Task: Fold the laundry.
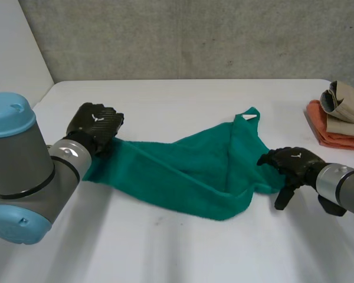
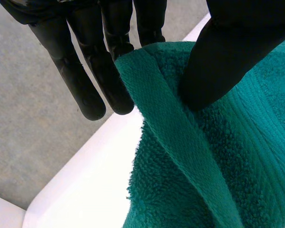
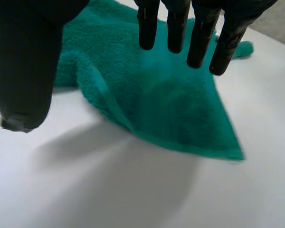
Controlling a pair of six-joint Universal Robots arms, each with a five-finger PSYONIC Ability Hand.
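1. Table [image 1: 165, 253], white, carries a green towel [image 1: 183, 174] across its middle
2. Right hand [image 1: 290, 164] sits at the towel's right edge, fingers loose, grasping nothing
3. Left hand [image 1: 95, 125] pinches the opposite corner between thumb and straight fingers
4. Folded cloths [image 1: 341, 118] lie far right

My left hand [image 1: 95, 125] pinches the green towel [image 1: 183, 171] at one corner. My right hand [image 1: 295, 163] hovers open over its other end.
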